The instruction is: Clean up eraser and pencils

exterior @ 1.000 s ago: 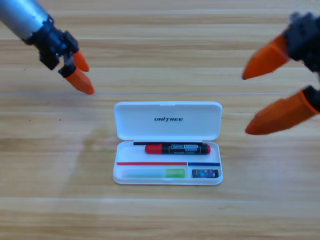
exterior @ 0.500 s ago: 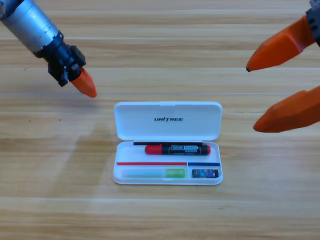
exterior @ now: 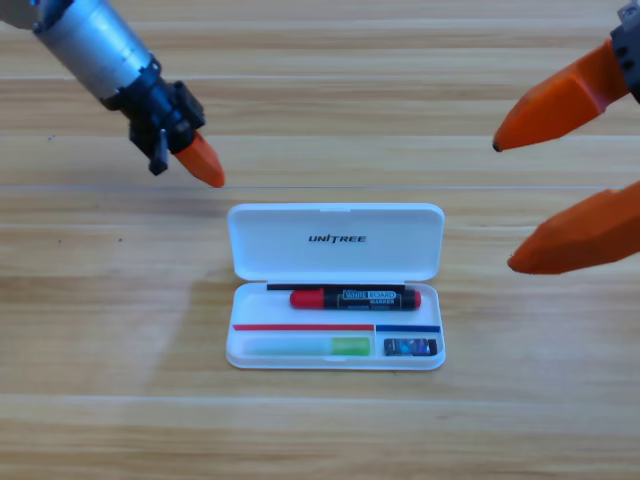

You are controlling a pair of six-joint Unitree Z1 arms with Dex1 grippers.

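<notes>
Since a moment ago the left gripper [exterior: 203, 160] has slid down and to the right, so its orange tip now hangs just above the upper left corner of the white case's [exterior: 250, 255] raised lid. Its jaws look pressed together into one point. Over on the right, the right gripper [exterior: 528, 204] has barely shifted; it sits large at the picture's edge, partly cut off, its two orange jaws spread wide apart, well clear of the case.

On the lid I can read "UNITREE" in dark letters. Inside, the black marker [exterior: 355, 297] with its red cap lies along the upper slot, white label facing up, its print too small to read. Below it, the green pen [exterior: 309, 346] rests in the lower left compartment, and the eraser [exterior: 410, 347] sits in the small lower right one.
</notes>
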